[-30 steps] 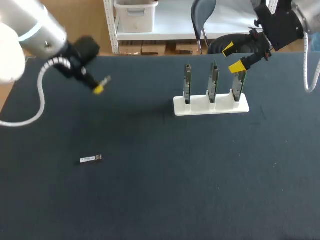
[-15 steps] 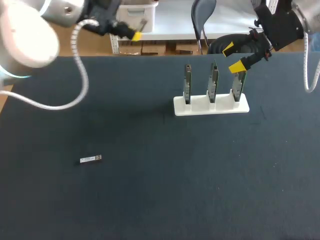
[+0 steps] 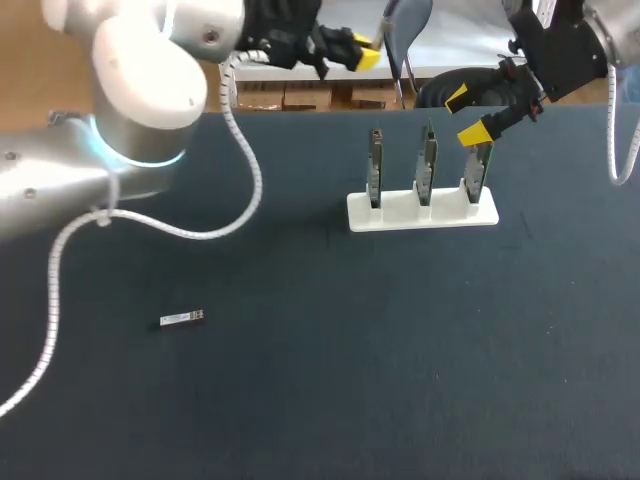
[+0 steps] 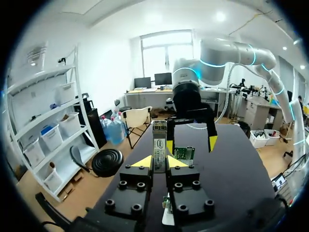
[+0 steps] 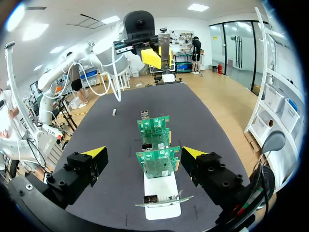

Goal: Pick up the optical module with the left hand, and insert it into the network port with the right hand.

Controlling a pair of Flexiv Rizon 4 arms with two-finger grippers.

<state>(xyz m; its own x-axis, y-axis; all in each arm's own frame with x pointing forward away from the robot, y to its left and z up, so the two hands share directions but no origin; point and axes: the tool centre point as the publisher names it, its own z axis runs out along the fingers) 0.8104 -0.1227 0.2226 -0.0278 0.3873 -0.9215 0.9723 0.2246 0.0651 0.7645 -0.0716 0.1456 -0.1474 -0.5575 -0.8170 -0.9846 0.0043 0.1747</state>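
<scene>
My left gripper (image 3: 362, 55) hangs high over the table's back edge, left of the boards, shut on a slim silver optical module (image 4: 159, 151) that stands upright between its yellow tips. In the right wrist view that left gripper (image 5: 155, 54) with the module (image 5: 164, 45) is ahead, above the boards. A white stand (image 3: 422, 211) holds three upright green port boards (image 3: 427, 163). My right gripper (image 3: 469, 114) is open just above the rightmost board, and its fingers straddle the row of boards (image 5: 155, 145).
A second silver module (image 3: 182, 318) lies flat on the dark table (image 3: 330, 370) at the left, also seen far ahead in the right wrist view as a small module (image 5: 114, 112). The left arm's white cable (image 3: 245, 170) loops over the table's left half.
My left arm has swung up and to the right along the back of the table, carrying the module from over the left side to near the boards. The right arm has not moved.
</scene>
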